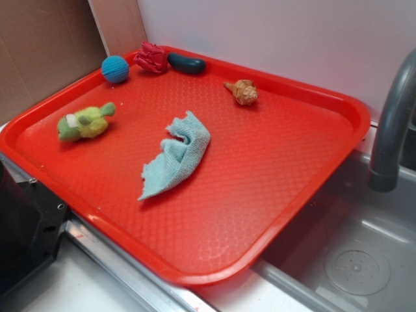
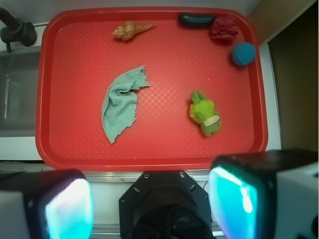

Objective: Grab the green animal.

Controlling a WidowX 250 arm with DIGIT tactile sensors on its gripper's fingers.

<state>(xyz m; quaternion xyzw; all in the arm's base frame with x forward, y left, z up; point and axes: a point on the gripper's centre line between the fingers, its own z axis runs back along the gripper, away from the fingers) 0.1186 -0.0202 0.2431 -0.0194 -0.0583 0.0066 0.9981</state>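
Observation:
The green animal (image 1: 85,122) (image 2: 205,113), a lime-green plush with a white patch, lies on the red tray (image 1: 260,195) (image 2: 164,149) near its left side in the exterior view. In the wrist view my gripper (image 2: 152,201) hangs high above the robot base, off the tray's near edge, and is open with nothing between its teal pads (image 2: 234,199). The animal lies well ahead of the gripper and a little to the right. The exterior view does not show the gripper.
On the tray also lie a pale teal cloth (image 1: 177,155) (image 2: 121,102), a blue ball (image 1: 115,69) (image 2: 243,53), a red toy (image 1: 151,57) (image 2: 224,28), a dark green oblong toy (image 1: 186,63) (image 2: 196,20) and a tan shell (image 1: 242,91) (image 2: 130,31). A sink with a faucet (image 1: 390,130) (image 2: 15,31) is beside the tray.

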